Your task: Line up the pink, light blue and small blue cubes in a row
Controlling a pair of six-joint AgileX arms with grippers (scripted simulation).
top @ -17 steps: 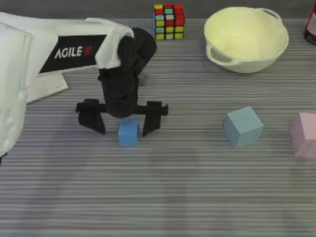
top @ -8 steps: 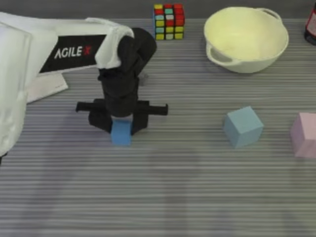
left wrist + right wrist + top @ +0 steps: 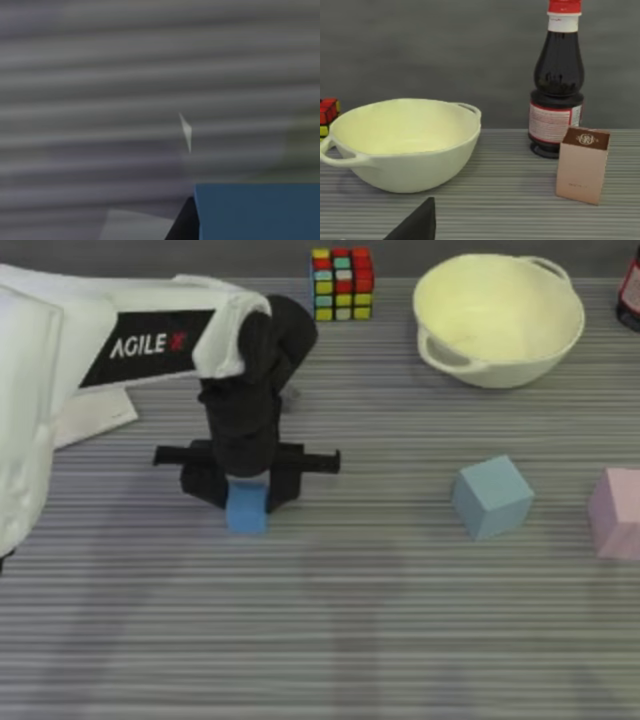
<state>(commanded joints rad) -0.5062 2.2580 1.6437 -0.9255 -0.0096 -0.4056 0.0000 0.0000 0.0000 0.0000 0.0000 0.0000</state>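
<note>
Near half of bench (image 3: 330, 640) open, passable full width. Left tool (image 3: 247, 490) with small blue cube (image 3: 247, 512) blocks left-centre. Light blue cube (image 3: 491, 497), pink cube (image 3: 615, 512) obstruct right side, gap between them. Far edge crowded: puzzle cube (image 3: 342, 283), bowl (image 3: 498, 318), bottle (image 3: 559, 80), carton (image 3: 582, 165).

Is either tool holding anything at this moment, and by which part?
The left tool is shut on the small blue cube, gripping its two opposite side faces.

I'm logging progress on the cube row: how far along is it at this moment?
Nothing is lined up yet. In hand: the left gripper is shut on the small blue cube, left of the table's middle. Left to do: the light blue cube and the pink cube sit apart at the right, not in a row with it. The right arm is outside the top view.
</note>
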